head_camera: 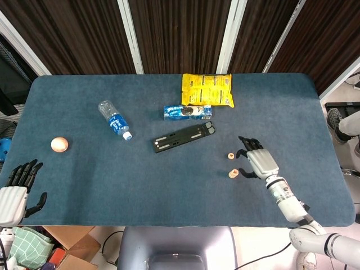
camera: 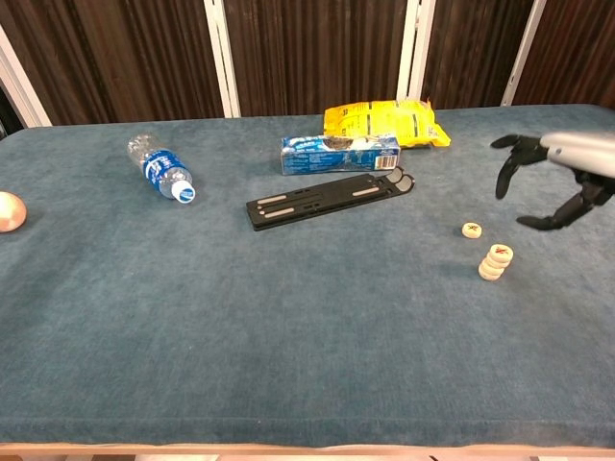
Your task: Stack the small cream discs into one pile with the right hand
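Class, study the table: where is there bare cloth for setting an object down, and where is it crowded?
Bare cloth runs along the near edge, between the left hand and the disc pile. The far-left corner beyond the water bottle is bare too. It is crowded mid-table: black plate, blue box, yellow bag, and around the loose disc by the right hand.
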You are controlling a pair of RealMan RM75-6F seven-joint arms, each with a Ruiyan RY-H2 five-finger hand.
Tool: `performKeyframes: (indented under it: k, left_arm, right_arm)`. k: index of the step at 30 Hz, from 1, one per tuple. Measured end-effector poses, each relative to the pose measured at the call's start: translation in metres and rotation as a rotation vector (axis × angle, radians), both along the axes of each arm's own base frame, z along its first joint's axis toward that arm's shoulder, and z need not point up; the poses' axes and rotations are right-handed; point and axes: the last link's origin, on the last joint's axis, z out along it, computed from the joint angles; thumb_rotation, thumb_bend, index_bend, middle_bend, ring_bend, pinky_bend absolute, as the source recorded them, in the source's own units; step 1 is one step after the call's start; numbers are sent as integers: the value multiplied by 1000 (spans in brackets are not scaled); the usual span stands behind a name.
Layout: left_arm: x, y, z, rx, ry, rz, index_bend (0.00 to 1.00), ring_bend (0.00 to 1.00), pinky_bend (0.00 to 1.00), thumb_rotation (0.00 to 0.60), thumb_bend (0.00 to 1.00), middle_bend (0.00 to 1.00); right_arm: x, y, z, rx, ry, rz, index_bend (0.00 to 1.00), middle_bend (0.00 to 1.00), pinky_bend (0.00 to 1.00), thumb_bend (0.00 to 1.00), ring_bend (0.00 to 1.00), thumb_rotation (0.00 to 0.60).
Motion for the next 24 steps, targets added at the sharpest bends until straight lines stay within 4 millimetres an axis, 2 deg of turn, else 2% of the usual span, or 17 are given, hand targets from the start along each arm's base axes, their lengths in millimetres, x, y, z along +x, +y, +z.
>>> performKeyframes:
  k: [5, 13, 18, 24]
  left_arm:
    - [0, 2, -3, -9, 5, 2, 0, 0, 89, 600, 450, 18]
    - [-1, 5, -3, -6, 10, 12, 0, 0, 89, 600, 452, 18]
    - [-2, 6, -3, -8, 11, 17, 0, 0, 89, 600, 451, 18]
    - [-2, 7, -3, -8, 7, 15, 0, 0, 89, 600, 452, 18]
  right_arm:
    - [-2, -24, 11, -63, -42, -60, 525, 0, 0, 351, 0, 600]
    - [7, -57, -8, -53, 40, -89, 536, 0, 0, 325, 0, 600]
    - [10, -63, -18, -50, 71, -88, 552, 0, 0, 298, 0, 600]
    - [10, -63, -40, -20, 161, -68, 554, 0, 0, 288, 0, 600]
